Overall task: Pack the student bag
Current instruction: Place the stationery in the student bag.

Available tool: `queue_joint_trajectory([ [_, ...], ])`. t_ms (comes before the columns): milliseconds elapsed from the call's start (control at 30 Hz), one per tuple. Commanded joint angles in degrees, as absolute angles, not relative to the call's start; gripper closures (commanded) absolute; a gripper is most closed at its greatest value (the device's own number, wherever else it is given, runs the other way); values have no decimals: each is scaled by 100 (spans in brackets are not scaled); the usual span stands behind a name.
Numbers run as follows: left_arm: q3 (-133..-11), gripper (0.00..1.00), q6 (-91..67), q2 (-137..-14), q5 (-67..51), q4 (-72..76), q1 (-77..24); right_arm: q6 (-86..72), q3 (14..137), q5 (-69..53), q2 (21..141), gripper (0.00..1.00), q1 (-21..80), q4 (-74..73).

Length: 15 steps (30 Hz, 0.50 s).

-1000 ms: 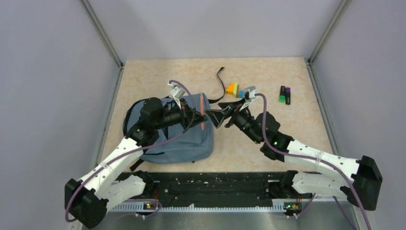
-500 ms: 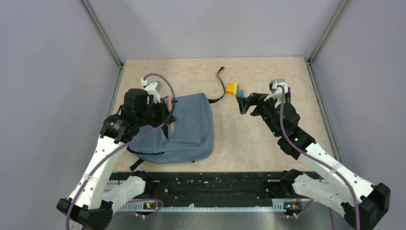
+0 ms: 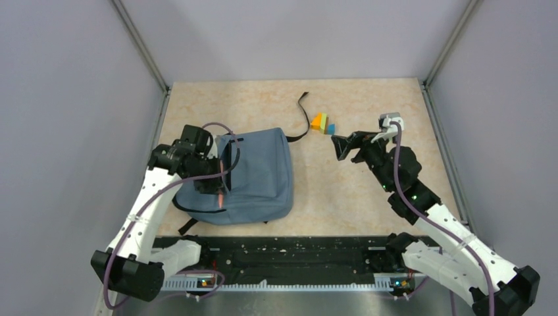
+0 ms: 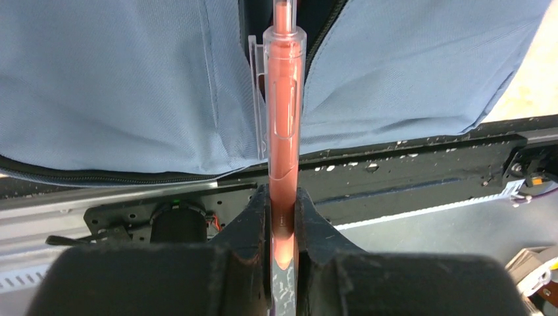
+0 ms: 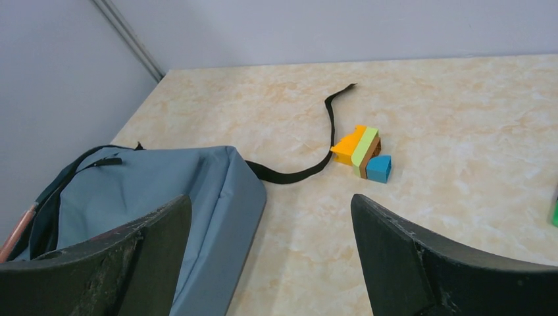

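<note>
The dusty-blue student bag (image 3: 260, 174) lies flat at the table's left, one black strap (image 3: 304, 118) trailing toward the back. My left gripper (image 3: 219, 186) hovers over the bag's left part, shut on a translucent red pen (image 3: 222, 197). In the left wrist view the pen (image 4: 284, 112) runs straight out from between the fingers (image 4: 253, 217) toward a dark gap in the bag's fabric (image 4: 131, 85). My right gripper (image 3: 345, 146) stands open and holds nothing, to the right of the bag. From the right wrist, its fingers (image 5: 408, 257) frame the bag's corner (image 5: 217, 197) and bare table.
A small stack of orange, green and blue blocks (image 3: 322, 123) sits behind the right gripper, next to the strap's end (image 5: 339, 92). A green item (image 5: 555, 214) peeks in at the right edge. Grey walls close three sides; the black rail (image 3: 296, 253) runs along the near edge.
My left arm swung from the bag's right side to its left, carrying the pen, which now points down toward the bag. My right gripper drew back to the right and opened wider.
</note>
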State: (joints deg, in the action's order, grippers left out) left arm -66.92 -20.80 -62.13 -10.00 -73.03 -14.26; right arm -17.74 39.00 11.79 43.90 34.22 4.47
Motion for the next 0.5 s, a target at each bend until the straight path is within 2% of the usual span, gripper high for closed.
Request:
queue_joint_trajectory([
  [0,-6650,100,-1850,-6463,-960,-7594,-1397,-1766,3885,1023,4277,12,3315,563],
  [267,-6812,100,-1606,-7005,-1249,-7516,-1397,-1750,3867,1057,4074,12,3305,505],
  [467,-7289,100,-1371,-7554,-803,-7418,-1397,-1728,3854,1113,3903,12,3305,431],
])
